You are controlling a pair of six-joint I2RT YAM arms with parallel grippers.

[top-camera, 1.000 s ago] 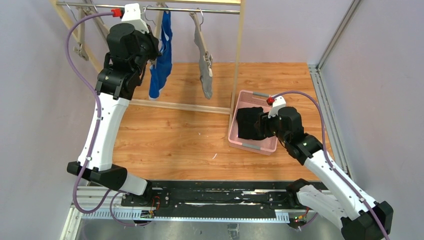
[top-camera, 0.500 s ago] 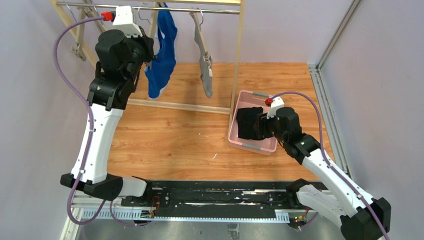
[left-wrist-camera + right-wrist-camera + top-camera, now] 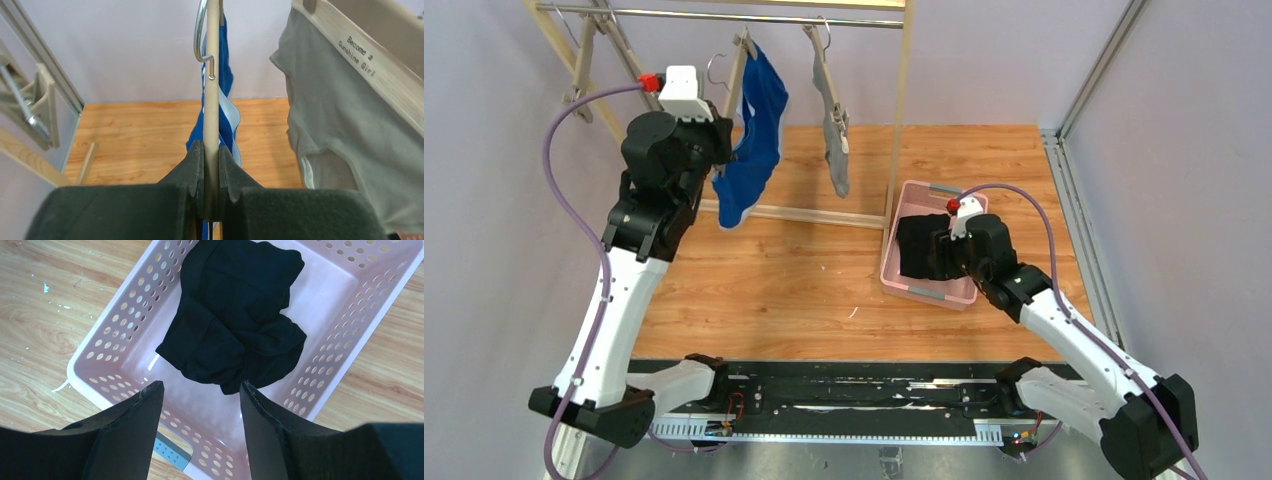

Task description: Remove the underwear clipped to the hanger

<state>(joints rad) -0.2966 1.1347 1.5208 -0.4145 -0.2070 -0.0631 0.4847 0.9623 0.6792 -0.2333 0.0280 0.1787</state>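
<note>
The blue underwear [image 3: 754, 150] hangs from the wooden hanger [image 3: 212, 100], on which the left tool [image 3: 211, 187] is closed tight, at the upper left of the top view. The grey pair [image 3: 832, 130] hangs just beside it. The right tool [image 3: 200, 390] is partly open and holds nothing, over the pink basket [image 3: 350, 330] at centre right, where the black pair [image 3: 235, 315] lies.

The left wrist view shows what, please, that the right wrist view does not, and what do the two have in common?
Only the left wrist view shows the left hand shut on a wooden hanger, the blue briefs hanging behind it, and the grey briefs on a second hanger with engraved lettering. Only the right wrist view shows the pink basket holding the crumpled black briefs, with the right hand open above it. Both show the wooden tabletop.
</note>
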